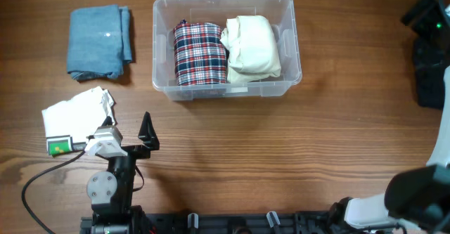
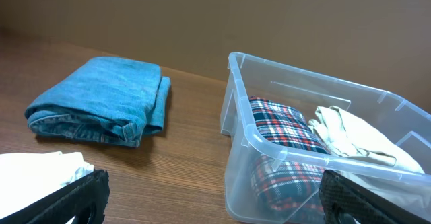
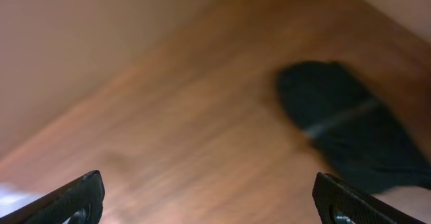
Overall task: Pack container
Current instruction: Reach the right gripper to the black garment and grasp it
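Overhead: the clear container sits on the wooden table, top centre; inside lie a folded plaid cloth and, touching its right side, a cream cloth; a folded blue denim cloth lies well apart on the left; a white cloth lies below it, beside the left gripper.

Left wrist: the left gripper is spread wide, holding nothing; the container stands ahead on the right, with the plaid cloth and cream cloth inside; the denim cloth lies on the left.

Right wrist: blurred; the right gripper is spread wide and empty above the table; a dark shape lies on the right.
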Controlling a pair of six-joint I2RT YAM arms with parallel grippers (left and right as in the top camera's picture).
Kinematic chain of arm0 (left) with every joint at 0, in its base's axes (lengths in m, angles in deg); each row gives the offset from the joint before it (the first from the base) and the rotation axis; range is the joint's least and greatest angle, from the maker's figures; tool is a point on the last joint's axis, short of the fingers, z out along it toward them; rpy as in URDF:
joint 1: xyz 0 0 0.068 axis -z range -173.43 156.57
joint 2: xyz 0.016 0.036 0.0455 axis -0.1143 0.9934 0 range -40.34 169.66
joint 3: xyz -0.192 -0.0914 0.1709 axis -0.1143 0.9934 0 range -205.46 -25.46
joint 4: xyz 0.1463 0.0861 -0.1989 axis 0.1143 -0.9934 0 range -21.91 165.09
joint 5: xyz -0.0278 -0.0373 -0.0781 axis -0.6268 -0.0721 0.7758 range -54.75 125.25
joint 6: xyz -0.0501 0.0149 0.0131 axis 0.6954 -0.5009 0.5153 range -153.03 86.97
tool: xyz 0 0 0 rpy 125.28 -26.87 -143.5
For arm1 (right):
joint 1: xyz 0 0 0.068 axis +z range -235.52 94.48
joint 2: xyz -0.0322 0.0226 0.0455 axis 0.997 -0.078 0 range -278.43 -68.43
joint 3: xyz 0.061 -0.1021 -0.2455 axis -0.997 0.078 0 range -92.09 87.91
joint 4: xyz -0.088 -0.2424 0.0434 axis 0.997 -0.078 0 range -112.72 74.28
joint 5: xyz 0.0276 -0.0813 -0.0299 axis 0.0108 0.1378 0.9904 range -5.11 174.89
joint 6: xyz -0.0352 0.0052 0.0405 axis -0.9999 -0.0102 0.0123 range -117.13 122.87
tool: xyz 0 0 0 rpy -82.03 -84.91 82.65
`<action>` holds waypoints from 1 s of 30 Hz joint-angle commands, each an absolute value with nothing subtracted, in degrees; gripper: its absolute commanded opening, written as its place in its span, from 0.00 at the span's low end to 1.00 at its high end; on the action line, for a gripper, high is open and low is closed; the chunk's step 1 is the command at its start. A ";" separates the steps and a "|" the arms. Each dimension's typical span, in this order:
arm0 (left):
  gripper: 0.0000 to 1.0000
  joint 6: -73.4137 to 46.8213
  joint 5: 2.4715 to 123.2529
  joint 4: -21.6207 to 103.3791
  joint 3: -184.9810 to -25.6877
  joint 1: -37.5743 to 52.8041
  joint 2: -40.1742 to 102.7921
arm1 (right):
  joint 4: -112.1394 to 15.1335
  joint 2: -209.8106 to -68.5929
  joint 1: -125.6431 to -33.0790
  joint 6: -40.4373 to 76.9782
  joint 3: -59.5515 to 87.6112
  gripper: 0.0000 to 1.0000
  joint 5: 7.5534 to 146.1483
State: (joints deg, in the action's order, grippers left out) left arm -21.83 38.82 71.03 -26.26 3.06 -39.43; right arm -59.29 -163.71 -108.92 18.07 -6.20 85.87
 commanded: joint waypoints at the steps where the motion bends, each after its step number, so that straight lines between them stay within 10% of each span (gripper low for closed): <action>1: 1.00 -22.31 39.28 71.03 -25.82 2.53 -39.58 | -59.95 -170.32 -111.76 13.75 -5.28 0.99 90.46; 16: 1.00 -22.31 39.28 71.03 -25.82 2.53 -39.58 | -60.23 -178.73 -135.26 15.21 -5.28 0.99 62.94; 30: 1.00 -22.31 39.28 71.05 -25.82 2.53 -39.58 | -52.78 -187.65 -137.64 3.60 -5.28 0.98 57.45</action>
State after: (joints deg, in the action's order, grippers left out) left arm -21.81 38.82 71.01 -26.26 3.06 -39.43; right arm -53.78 -186.25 -137.12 7.45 -5.43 58.41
